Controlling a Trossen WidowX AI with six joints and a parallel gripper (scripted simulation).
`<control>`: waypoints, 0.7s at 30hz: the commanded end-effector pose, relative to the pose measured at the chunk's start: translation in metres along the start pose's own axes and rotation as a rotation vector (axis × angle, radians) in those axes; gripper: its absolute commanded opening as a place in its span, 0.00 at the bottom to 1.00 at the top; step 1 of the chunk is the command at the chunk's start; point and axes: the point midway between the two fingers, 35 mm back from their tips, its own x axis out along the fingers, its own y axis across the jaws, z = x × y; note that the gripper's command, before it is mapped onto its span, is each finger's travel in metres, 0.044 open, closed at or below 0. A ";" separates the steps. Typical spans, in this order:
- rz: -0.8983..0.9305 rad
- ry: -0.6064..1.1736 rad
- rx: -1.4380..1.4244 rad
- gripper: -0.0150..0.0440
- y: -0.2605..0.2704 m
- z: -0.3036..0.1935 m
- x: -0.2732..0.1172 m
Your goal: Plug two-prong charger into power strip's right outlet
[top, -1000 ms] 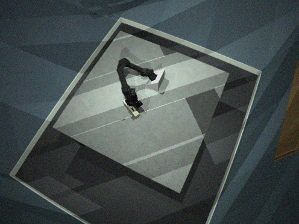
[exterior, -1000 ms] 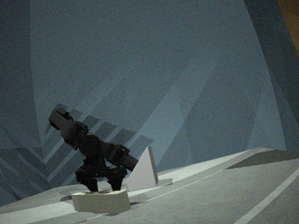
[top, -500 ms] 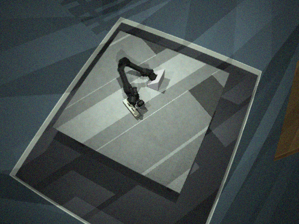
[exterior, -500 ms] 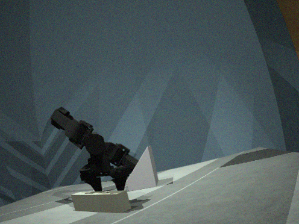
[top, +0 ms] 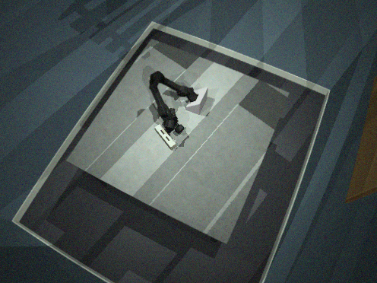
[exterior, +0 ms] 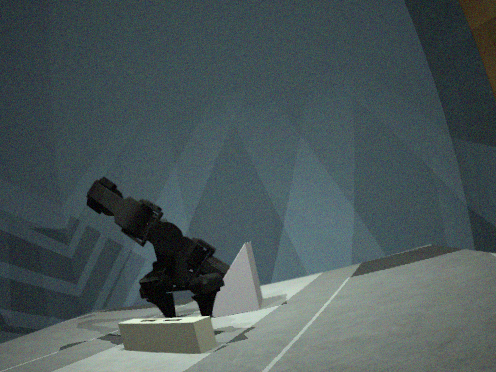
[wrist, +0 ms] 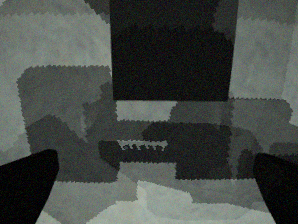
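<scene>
Top: I look steeply down from high and well back, the whole arm small within the tabletop. Exterior: a low, nearer side view across the tabletop, sharing arm, strip and wedge with the top view. Wrist: close, between the fingers, facing the surface.
</scene>
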 end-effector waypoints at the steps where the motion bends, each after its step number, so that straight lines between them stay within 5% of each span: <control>1: 0.004 0.001 0.003 1.00 0.000 -0.007 0.000; 6: -0.003 -0.059 -0.007 1.00 0.000 -0.002 -0.006; 13: 0.002 -0.589 0.001 1.00 0.000 0.009 -0.076; 21: 0.003 -0.602 0.003 1.00 0.000 0.009 -0.078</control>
